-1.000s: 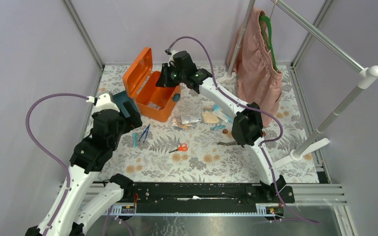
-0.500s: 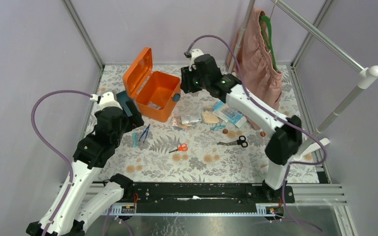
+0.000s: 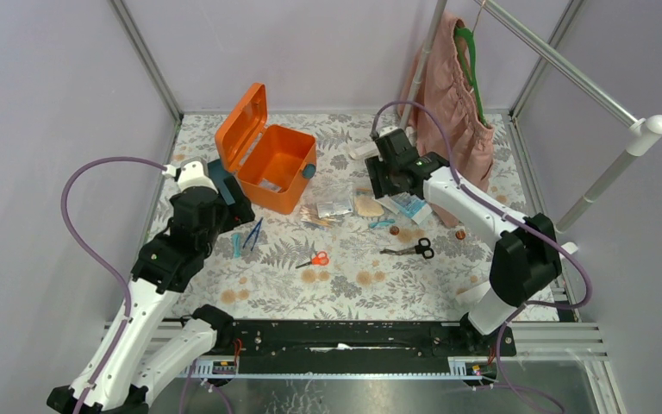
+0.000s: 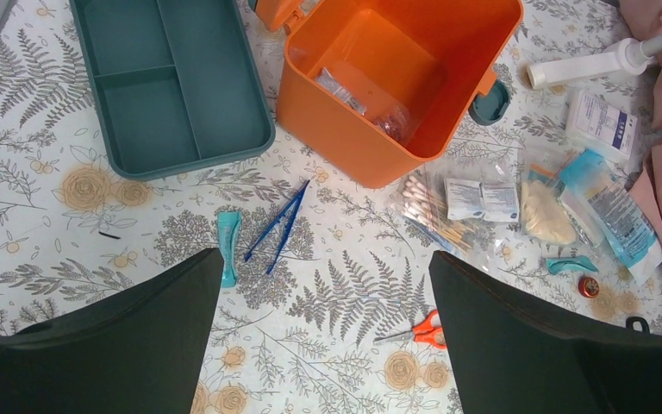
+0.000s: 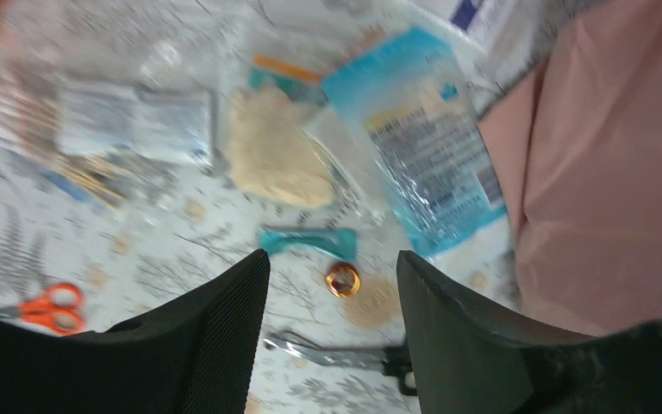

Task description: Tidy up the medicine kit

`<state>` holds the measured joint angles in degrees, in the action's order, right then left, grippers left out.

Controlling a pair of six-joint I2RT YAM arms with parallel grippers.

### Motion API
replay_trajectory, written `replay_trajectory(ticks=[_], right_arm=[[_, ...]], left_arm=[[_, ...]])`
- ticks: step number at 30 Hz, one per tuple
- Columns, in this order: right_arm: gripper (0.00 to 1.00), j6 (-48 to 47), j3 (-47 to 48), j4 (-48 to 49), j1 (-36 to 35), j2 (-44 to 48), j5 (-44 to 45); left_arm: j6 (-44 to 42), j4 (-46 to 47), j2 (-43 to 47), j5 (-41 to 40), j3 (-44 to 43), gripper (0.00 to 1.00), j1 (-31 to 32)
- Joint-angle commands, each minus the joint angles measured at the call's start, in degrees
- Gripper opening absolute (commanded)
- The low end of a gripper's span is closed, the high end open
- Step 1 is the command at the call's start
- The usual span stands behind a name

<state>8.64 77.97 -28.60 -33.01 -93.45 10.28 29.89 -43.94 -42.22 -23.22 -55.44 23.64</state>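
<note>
The medicine kit (image 3: 273, 166) is an orange box standing open at the back left, lid up, with clear packets (image 4: 364, 93) in its bottom. Its teal divided tray (image 4: 172, 86) lies empty beside it. My left gripper (image 4: 325, 259) hovers open and empty above blue tweezers (image 4: 277, 226), a teal sachet (image 4: 227, 246) and orange scissors (image 4: 418, 329). My right gripper (image 5: 332, 259) is open and empty above a copper ring (image 5: 343, 279), a teal strip (image 5: 308, 240), a beige pad (image 5: 276, 155) and a blue packet (image 5: 431, 147). In the top view the right gripper (image 3: 383, 185) hangs right of the kit.
A bag of cotton swabs (image 4: 431, 211), gauze packets (image 4: 481, 198) and black scissors (image 3: 415, 250) lie on the floral cloth. A pink garment (image 3: 452, 112) hangs on a metal rack (image 3: 569, 69) at the back right, close to the right arm. The rack's white foot (image 3: 534, 263) rests at the right.
The right arm has swung from over the kit rightward to above the loose packets, and its jaws have spread wider. The left arm has barely shifted.
</note>
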Motion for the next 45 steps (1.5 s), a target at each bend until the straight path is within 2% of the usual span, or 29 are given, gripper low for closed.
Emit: replay_trajectory(ticks=[1, 7, 11, 16, 28, 36, 41, 45], right_arm=[[0.65, -8.05, -2.05, -7.89, 0.04, -1.03, 7.01], [0.7, -13.4, -5.97, -5.55, -0.45, -0.56, 10.22], [0.73, -17.28, -8.28, -3.18, -2.58, -1.92, 16.94], [0.75, -20.24, -11.37, -0.26, -3.69, -3.4, 19.91], [0.77, -23.44, -17.15, 6.55, -6.79, -8.31, 29.56], [0.77, -24.11, -17.16, 9.21, -7.11, -12.79, 35.54], [0.74, -24.43, -17.39, 10.93, -7.11, -15.08, 35.81], [0.6, -24.89, -17.57, 12.58, -7.12, -16.42, 36.73]], left_arm=[[-0.18, 2.74, 0.38, 0.72, 1.18, 0.99, 0.18], [-0.27, 3.45, -0.3, 1.18, 1.04, 0.99, 0.18], [-0.55, 3.78, -0.62, 1.64, 0.91, 0.99, 0.18], [-0.96, 3.78, -0.37, 1.58, 1.1, 0.99, 0.14], [-1.02, 4.13, -1.2, 2.01, 0.53, 0.99, 0.18], [-1.26, 4.08, -1.03, 1.87, 0.33, 0.99, 0.17], [-1.5, 4.04, -1.38, 1.92, 0.08, 0.99, 0.17], [-1.9, 4.09, -1.65, 1.94, -0.27, 0.99, 0.18]])
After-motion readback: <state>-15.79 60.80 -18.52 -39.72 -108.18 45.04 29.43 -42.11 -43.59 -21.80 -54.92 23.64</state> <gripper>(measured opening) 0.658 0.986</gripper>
